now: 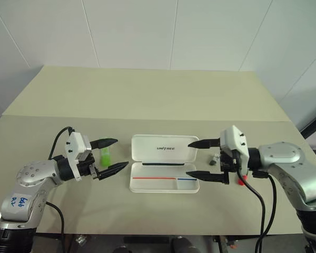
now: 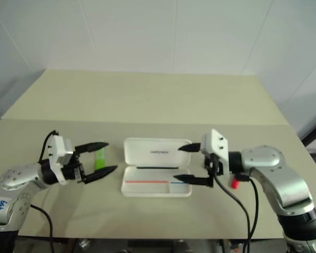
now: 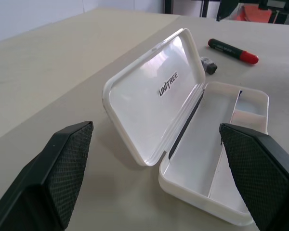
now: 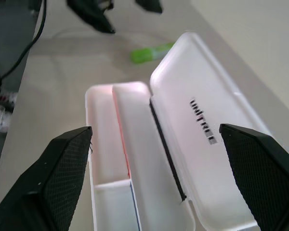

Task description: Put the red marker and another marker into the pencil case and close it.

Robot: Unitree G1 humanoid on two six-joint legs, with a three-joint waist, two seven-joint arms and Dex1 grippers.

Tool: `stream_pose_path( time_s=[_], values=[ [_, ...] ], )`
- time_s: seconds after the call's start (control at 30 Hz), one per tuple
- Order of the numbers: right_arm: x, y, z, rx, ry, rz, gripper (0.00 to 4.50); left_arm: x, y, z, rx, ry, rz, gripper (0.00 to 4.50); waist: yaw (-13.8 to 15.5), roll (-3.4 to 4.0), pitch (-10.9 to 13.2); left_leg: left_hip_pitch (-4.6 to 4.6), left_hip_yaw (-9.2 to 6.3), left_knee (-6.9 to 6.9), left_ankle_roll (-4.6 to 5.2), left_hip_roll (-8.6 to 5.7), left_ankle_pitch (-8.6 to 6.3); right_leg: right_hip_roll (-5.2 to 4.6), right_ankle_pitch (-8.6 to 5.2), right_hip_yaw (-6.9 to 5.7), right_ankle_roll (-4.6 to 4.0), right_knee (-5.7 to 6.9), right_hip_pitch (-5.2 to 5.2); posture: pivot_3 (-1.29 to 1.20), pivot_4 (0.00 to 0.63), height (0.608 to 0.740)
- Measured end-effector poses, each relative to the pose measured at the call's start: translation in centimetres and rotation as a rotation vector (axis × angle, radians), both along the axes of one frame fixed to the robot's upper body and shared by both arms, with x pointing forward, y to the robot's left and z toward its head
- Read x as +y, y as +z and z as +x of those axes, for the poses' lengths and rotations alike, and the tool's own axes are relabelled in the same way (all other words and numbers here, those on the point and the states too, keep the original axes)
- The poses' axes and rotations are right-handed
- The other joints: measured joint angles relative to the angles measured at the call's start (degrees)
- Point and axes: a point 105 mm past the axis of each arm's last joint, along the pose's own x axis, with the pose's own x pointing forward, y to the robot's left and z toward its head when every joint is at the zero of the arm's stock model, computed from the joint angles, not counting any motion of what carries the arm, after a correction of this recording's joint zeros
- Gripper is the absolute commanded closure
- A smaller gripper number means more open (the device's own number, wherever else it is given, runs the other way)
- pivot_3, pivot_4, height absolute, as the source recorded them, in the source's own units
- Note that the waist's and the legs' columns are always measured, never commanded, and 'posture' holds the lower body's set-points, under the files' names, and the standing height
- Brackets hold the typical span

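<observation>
Flanking open pencil case [image 1: 163, 163]: both claws spread, empty.

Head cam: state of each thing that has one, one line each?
Case: open, lid back, tray holds no markers.
Red marker: on the table beside the case.
Green marker: on the table, other side of the case.
Left gripper: open, holding nothing.
Right gripper: open, holding nothing.
</observation>
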Motion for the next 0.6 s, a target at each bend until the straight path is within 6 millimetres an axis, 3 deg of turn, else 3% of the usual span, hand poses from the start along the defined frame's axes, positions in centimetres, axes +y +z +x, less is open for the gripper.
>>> stream_pose_path(
  time_s=[0.17,0.43,0.6],
  values=[
    [-3.7,0.6,0.8,0.026,-0.268,0.117,0.03,-1.1,0.6,0.2,-0.008,-0.056,-0.002,0.00,0.40,0.00,0.00,-0.01,0.01,0.08,0.00,-0.02,0.00,0.00,0.00,0.00,0.00,0.00,0.04,0.00,0.150,0.740],
    [-10.8,-1.1,1.6,0.094,-0.744,0.149,0.03,-2.9,1.4,0.3,-0.021,-0.167,-0.003,0.00,0.09,0.00,0.00,0.00,0.03,0.05,0.01,-0.02,0.00,0.05,0.00,0.04,0.00,0.01,0.03,0.00,0.150,0.740],
    [-12.0,-3.4,1.6,0.186,-0.955,0.133,0.03,-4.0,2.2,0.2,-0.042,-0.249,0.018,0.00,0.04,0.01,0.00,0.02,0.04,0.03,0.01,-0.02,0.01,0.06,0.00,0.07,0.00,0.02,0.02,0.00,0.150,0.740]
  ],
)
